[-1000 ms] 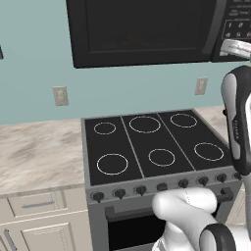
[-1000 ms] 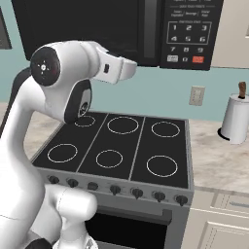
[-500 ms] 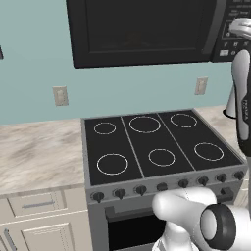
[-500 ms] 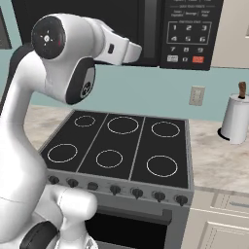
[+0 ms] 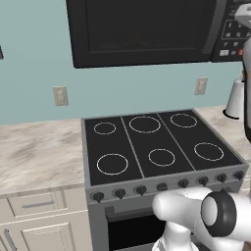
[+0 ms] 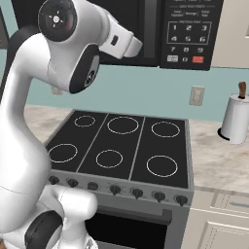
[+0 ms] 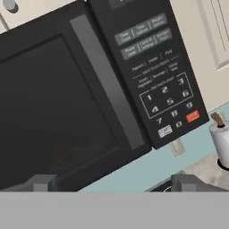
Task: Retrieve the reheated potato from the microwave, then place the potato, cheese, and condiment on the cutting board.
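Microwave [image 6: 146,29], door closed, mounted above the stove [image 6: 121,148]. The arm rises from below the stove, bends at a raised elbow and extends toward the microwave door. Pincer [image 7: 112,184] jaws wide apart, holding nothing, short of the door, keypad [image 7: 167,100] to its right.

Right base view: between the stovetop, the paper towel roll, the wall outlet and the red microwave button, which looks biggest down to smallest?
1. Stovetop, by far the largest.
2. Paper towel roll.
3. Wall outlet.
4. Red button, much smaller than the outlet.

The button sits nearer the camera than the outlet, so that order holds.
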